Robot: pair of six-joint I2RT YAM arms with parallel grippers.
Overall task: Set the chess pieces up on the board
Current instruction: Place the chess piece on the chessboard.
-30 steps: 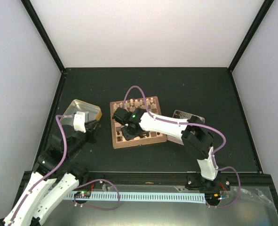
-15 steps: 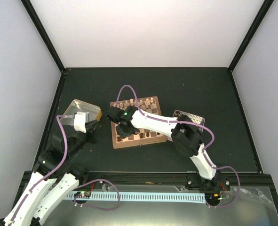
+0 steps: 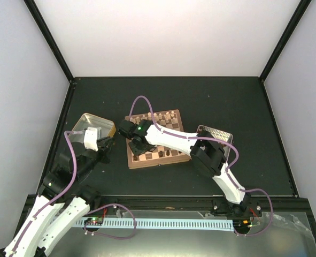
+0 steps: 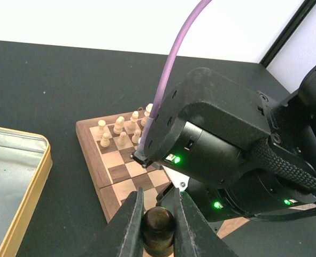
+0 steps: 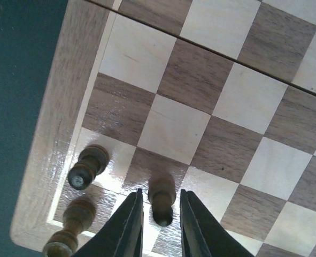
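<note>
**Both arms at the chessboard, each with a dark piece**

The right arm stretched from its base across the table, elbow bent. Its wrist was turned down over the left side of the board (image 3: 171, 152). The right gripper (image 5: 161, 194) hung there with its fingers narrowly parted around a dark pawn (image 5: 162, 199). The pawn stood on its own square, with a sliver of gap on each side. The left arm reached only a short way. The left gripper (image 4: 159, 201) hung high off the board's left edge, just beside a yellow-rimmed tin (image 3: 86, 122), pinched tight on a dark piece (image 4: 158, 229).

The table (image 3: 227, 96) was matte black, walled in by plain white panels with black corner posts. A square tray (image 3: 220, 133) lay right of the board, partly under the right arm.

By my count there was one board, one tin, one tray and two arms. Beside the pawn, two more dark pieces (image 5: 87, 167) stood along the board's border. At least five cream pieces (image 4: 118, 125) crowded the far rows, and the right wrist hid the rest.
</note>
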